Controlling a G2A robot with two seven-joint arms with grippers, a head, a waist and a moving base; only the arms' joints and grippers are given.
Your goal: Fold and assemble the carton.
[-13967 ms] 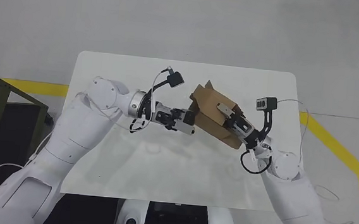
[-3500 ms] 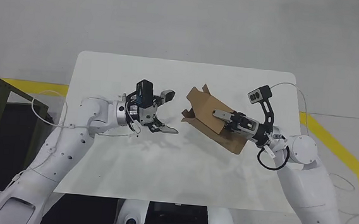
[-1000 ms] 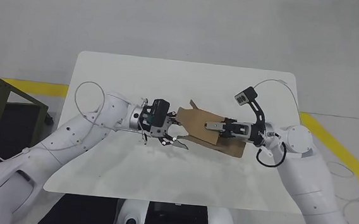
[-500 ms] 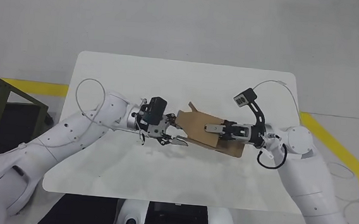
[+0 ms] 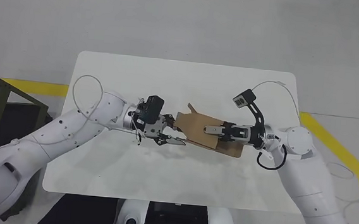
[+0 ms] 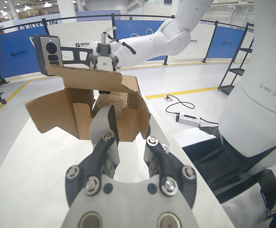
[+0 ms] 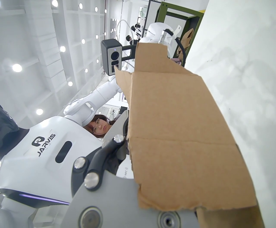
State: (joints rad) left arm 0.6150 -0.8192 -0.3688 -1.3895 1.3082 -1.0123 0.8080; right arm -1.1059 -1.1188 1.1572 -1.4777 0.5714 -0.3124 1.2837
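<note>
Nearest us, the left gripper (image 6: 129, 119) was held well above the white table (image 5: 232, 84), its forearm stretched level from the robot's left side toward the middle, wrist pointing into the open mouth of the brown corrugated-cardboard carton (image 6: 86, 78). Its two pale fingers (image 6: 103, 123) stood spread apart, one in front of the opening and the other outside a side flap, so that the flap's ragged edge fell between them. We could not tell whether either finger touched the board.

The carton (image 5: 194, 123) was held in the air on its side above the table's centre, between the two arms, flaps splayed at the end facing the left gripper and one long flap jutting over the opening.

At its far end the right gripper (image 5: 213, 128) was clamped on the carton's upper wall. One finger (image 7: 119, 129) pressed the outer face and the other was hidden behind the cardboard (image 7: 179, 129). That arm came in from the robot's right, elbow bent, forearm level.

Beyond the table, a grey power brick (image 6: 188, 119) lay on the floor before blue barrier panels (image 6: 133, 28).
</note>
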